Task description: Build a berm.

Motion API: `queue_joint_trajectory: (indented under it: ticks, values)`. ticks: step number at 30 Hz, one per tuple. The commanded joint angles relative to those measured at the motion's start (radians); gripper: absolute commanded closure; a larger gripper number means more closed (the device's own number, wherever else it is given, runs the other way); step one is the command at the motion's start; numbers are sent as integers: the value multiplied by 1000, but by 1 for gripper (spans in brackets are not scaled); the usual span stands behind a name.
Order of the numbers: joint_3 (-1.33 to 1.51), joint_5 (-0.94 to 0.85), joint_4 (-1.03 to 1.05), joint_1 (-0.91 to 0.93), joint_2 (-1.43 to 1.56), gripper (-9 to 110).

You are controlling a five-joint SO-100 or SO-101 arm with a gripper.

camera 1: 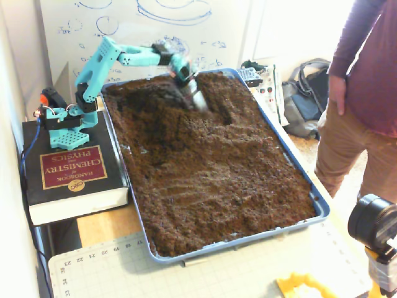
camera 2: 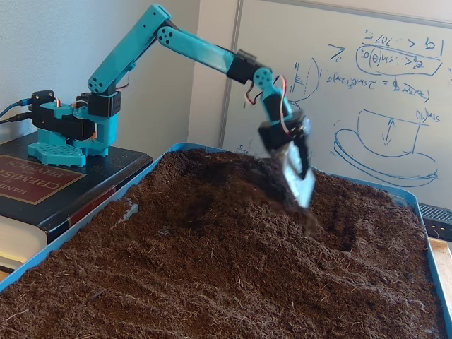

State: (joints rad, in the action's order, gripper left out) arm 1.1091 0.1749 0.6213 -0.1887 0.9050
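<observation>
A blue tray (camera 1: pixel 297 167) (camera 2: pixel 70 237) is filled with dark brown crumbly soil. A low raised ridge, the berm (camera 1: pixel 191 133) (camera 2: pixel 254 226), runs through the far half, with a dug hollow (camera 1: pixel 223 115) (camera 2: pixel 345 227) on its right and a darker dip on its left. The teal arm reaches over the far end. Its gripper (camera 1: pixel 197 102) (camera 2: pixel 302 192) ends in a silvery pointed blade, motion-blurred and lifted just above the ridge's top. The jaws look shut as one blade. A few dark crumbs trail below the tip.
The arm's base stands on a thick chemistry book (camera 1: pixel 68 167) (camera 2: pixel 35 183) left of the tray. A person (camera 1: pixel 366 93) stands at the right. A whiteboard (camera 2: pixel 367 92) is behind. A cutting mat (camera 1: pixel 217 273) and a camera lens (camera 1: pixel 372 223) sit at the front.
</observation>
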Motion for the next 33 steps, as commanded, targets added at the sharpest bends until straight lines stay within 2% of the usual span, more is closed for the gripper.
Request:
queue_joint_trajectory:
  ticks: [1,7,15,18,25,33]
  values:
    - [-368,26,-2,55,-66,101]
    - [-719,-14,-75,202,-322,101]
    - [-692,-413,-265,380,-466,101]
    - [-646,-492,-295,416,-495,101]
    - [-523,-486,-319,466,-575,101]
    - [-442,-359,-336,457,-706,101]
